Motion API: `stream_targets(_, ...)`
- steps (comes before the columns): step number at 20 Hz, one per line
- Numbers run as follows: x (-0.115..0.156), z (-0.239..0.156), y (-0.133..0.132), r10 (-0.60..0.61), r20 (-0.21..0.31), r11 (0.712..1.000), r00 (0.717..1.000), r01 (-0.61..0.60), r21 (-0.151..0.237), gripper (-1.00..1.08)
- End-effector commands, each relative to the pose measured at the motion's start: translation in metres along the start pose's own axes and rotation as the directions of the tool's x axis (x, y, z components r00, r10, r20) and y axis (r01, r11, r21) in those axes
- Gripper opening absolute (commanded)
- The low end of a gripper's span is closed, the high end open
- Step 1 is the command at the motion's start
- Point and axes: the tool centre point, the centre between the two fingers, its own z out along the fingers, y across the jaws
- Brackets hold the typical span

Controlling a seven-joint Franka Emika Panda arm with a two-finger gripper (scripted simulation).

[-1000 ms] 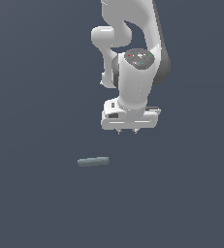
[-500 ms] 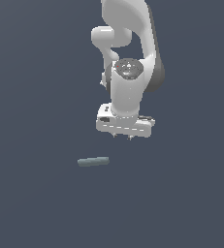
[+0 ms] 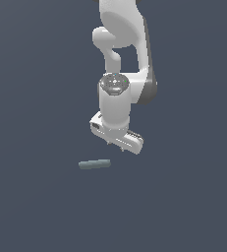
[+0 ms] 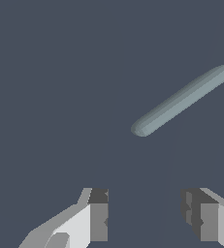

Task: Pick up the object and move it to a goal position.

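We are on the reaching step: our gripper [image 3: 119, 142] hangs above the floor with its two fingers [image 4: 99, 215] spread apart and nothing between them, and the little grey-green bar [image 3: 94, 164] lies flat on the floor, near the gripper but not touching it, toward the exterior view's left. Next, we think, we must slide over the bar, line the fingers up across it and go down. Compared with a moment ago, our gripper has come lower and turned, and the bar has not moved.
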Motion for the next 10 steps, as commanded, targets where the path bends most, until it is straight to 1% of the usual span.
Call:
stream_targets(1, 0.008, 0.007, 0.006, 0.090, -0.002, 0.996, 0.996, -0.090, 0.003, 0.28)
stream_targets(5, 0.020, 0.018, 0.015, 0.229, -0.004, 0.973, 0.974, -0.229, 0.008, 0.28)
stream_targets(7, 0.025, 0.023, 0.020, 0.296, -0.006, 0.955, 0.955, -0.296, 0.011, 0.28)
stream_targets(10, 0.034, 0.031, 0.028, 0.394, -0.009, 0.919, 0.919, -0.394, 0.014, 0.28)
